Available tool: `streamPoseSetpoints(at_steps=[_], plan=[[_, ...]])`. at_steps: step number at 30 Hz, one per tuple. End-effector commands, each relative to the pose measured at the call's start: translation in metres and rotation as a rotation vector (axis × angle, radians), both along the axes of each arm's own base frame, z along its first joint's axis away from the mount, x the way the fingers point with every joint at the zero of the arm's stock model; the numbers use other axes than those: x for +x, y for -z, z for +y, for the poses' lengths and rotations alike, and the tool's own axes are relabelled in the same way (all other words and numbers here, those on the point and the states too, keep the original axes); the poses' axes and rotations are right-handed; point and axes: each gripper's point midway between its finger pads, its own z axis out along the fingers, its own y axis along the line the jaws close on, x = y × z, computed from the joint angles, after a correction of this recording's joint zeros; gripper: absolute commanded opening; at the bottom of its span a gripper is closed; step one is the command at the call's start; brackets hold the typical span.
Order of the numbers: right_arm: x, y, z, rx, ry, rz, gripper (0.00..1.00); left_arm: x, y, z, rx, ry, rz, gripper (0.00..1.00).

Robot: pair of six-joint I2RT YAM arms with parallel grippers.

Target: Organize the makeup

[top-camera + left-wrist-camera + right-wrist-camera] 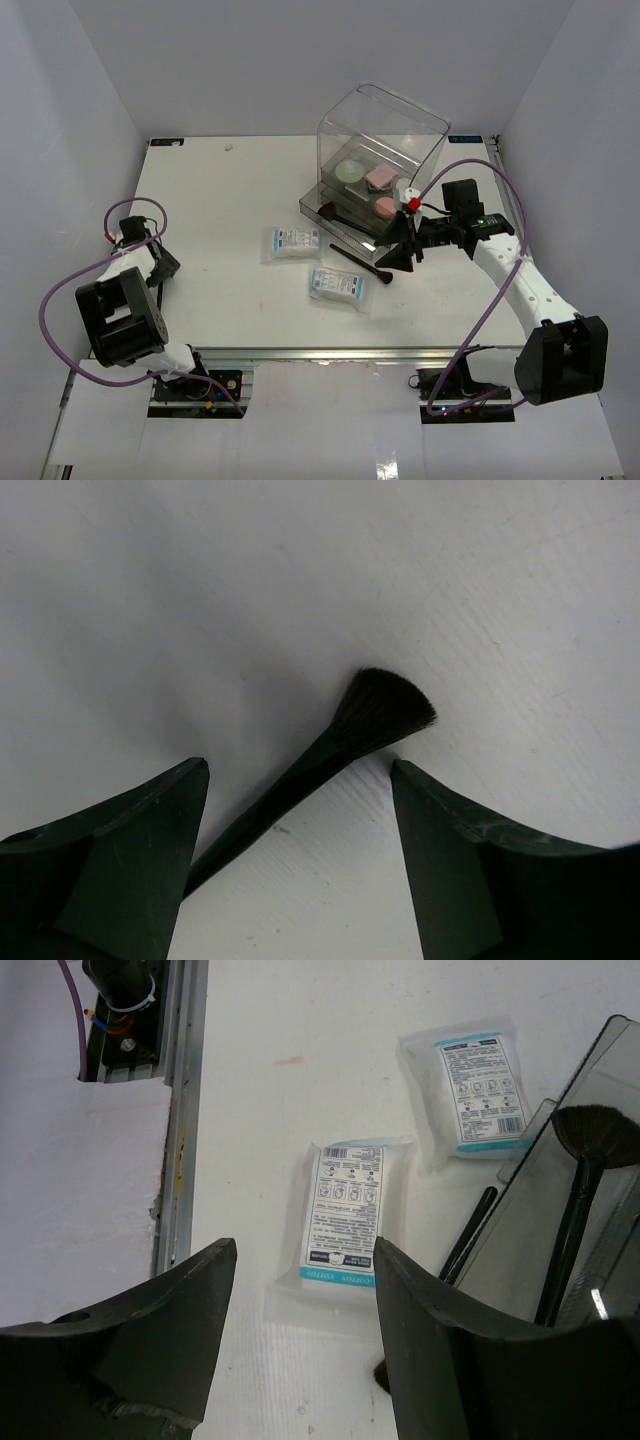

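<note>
From above, one sachet (290, 242) and a nearer sachet (337, 285) lay on the worktop (220, 200), with the clear box (385, 130) at one o'clock from them. At the left wrist, the left claw (298, 770) stood wide open and gripped nothing, with a black brush (345, 740) lying between its fingers. At the right wrist, the right claw (305, 1250) was half open and empty above the nearer sachet, with a fan brush (590, 1130) at three o'clock.

A thin black brush (345, 742) lies on the white table (200, 600). Its handle runs from the lower left up to the dark bristles at the centre. The left claw (298, 770) stands with jaws apart, one in each lower corner, and the handle lies between them.
</note>
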Motion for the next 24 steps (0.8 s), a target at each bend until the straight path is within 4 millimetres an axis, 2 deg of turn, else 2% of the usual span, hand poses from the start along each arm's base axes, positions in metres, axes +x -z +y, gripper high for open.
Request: streamPoseSetpoints(at_steps=[1,4,10,13,15,19,24], plan=[[-0.002,-0.012,-0.005,0.054,-0.010,-0.025,0.64,0.009,0.005,-0.011,-0.073,0.037,-0.043,0.78],[-0.002,-0.012,-0.008,0.060,-0.002,-0.024,0.64,0.012,0.008,-0.020,-0.125,0.059,-0.048,0.65],[-0.001,-0.014,-0.011,0.068,0.007,-0.028,0.64,0.019,0.006,-0.037,-0.205,0.117,-0.093,0.49],[0.000,-0.015,-0.012,0.068,0.013,-0.030,0.64,0.025,0.005,-0.051,-0.273,0.155,-0.126,0.35],[0.000,-0.015,-0.013,0.069,0.016,-0.032,0.63,0.033,-0.001,-0.061,-0.324,0.183,-0.165,0.26],[0.000,-0.017,-0.017,0.072,0.030,-0.042,0.63,0.048,-0.014,-0.083,-0.432,0.243,-0.272,0.17],[0.001,-0.019,-0.022,0.077,0.048,-0.055,0.64,0.063,-0.045,-0.123,-0.618,0.347,-0.456,0.08]])
